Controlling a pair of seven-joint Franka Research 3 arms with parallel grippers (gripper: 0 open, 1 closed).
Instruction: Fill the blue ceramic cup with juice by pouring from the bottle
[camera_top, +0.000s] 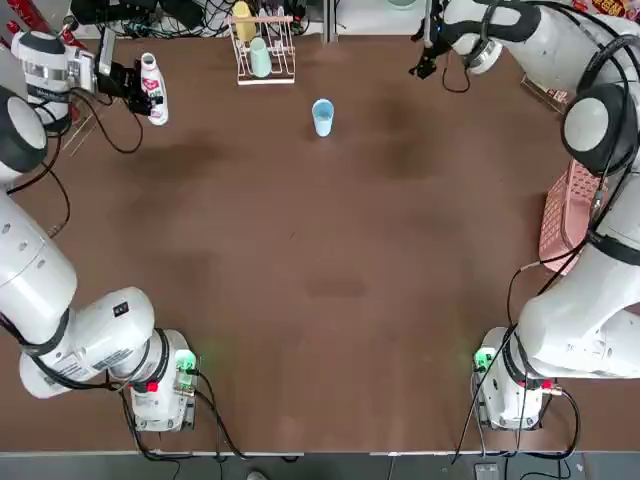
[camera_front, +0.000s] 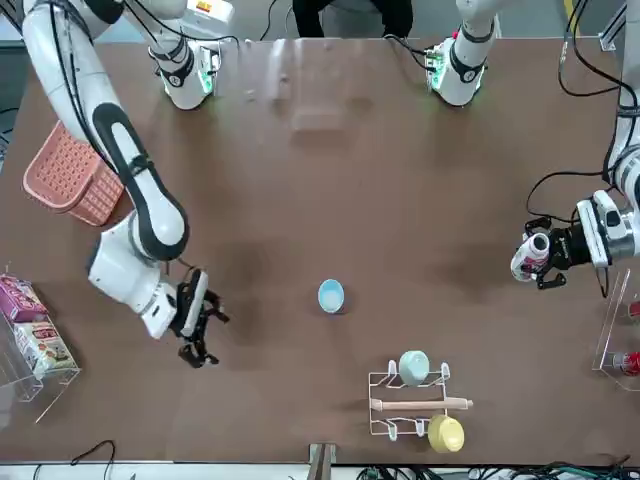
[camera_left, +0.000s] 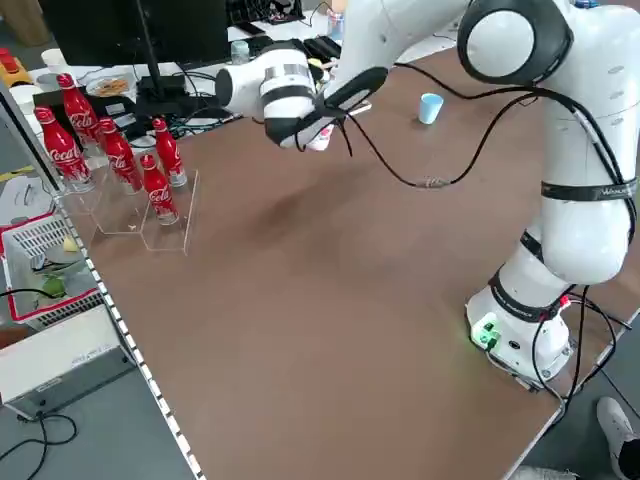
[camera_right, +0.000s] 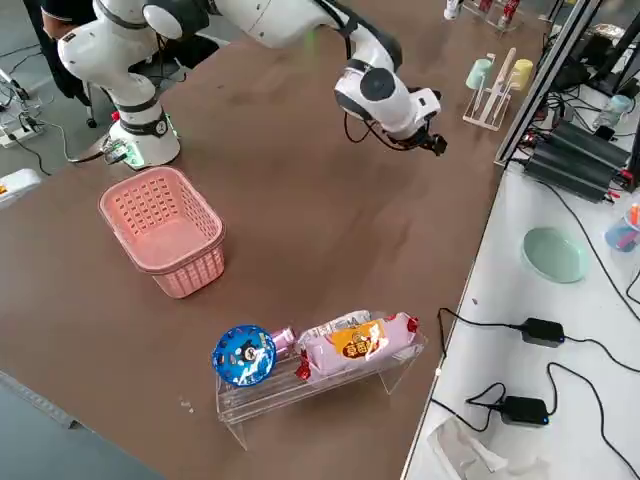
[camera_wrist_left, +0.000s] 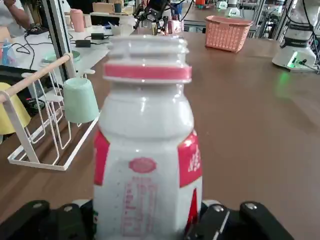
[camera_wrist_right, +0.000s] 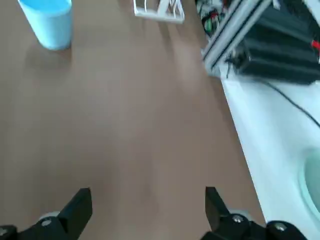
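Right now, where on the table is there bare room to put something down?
The widest bare patch runs from the blue ceramic cup back to the arm bases. The far edge is crowded: the cup rack, the left end effector gripping the bottle, and the open right end effector. The pink basket borders the right side.

A wire rack (camera_top: 265, 62) holds a mint-green cup (camera_top: 260, 57) and a yellow cup (camera_top: 243, 20); a pink basket (camera_right: 165, 228) sits apart.

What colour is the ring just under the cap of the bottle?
Red-pink, a thin band around the neck of the white bottle, clearest in the left wrist view.
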